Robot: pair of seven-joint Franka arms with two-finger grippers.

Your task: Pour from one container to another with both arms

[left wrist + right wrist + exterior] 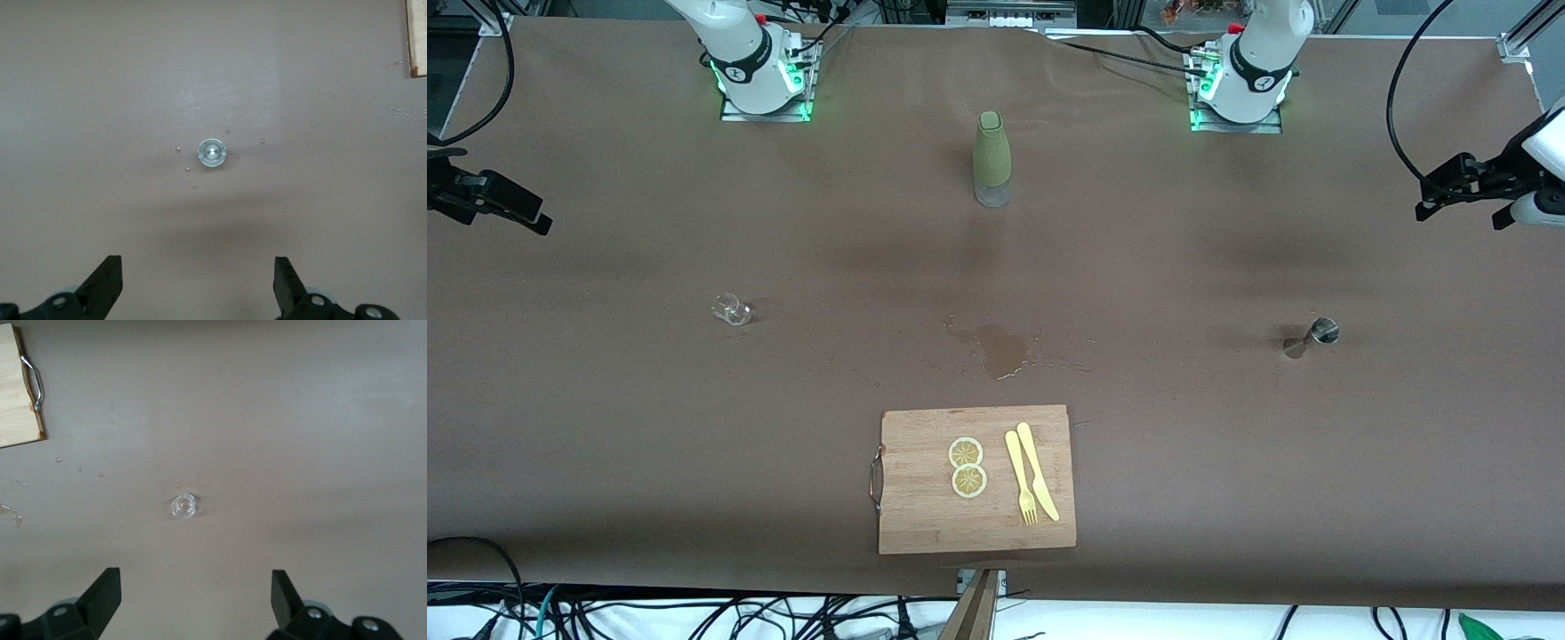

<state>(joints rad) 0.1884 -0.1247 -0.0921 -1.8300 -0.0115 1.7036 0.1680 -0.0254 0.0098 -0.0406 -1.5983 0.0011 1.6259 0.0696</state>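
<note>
Table [605, 427], covered in brown, is carrying everything here. Both arms are rising from their bases along its edge farthest from the front camera, the right arm [738, 53] at one end and the left arm [1258, 62] at the other. A wooden cutting board [925, 516] with a metal handle is lying at the edge nearest the front camera, bearing two lemon slices [967, 467], a yellow fork [1020, 476] and a yellow knife [1038, 469]. A green-sleeved bottle [991, 156] is standing upright between the two bases. A wet spill [1000, 348] is spreading between the bottle and the board. A steel jigger [1312, 336] is standing toward the left arm's end, with droplets around it. A small clear glass [732, 309] is sitting toward the right arm's end.

The left gripper [199, 283] is hanging over the jigger, jaws spread wide and gripping nothing. The right gripper [195, 600] is hanging over the glass, jaws likewise wide apart and empty.
</note>
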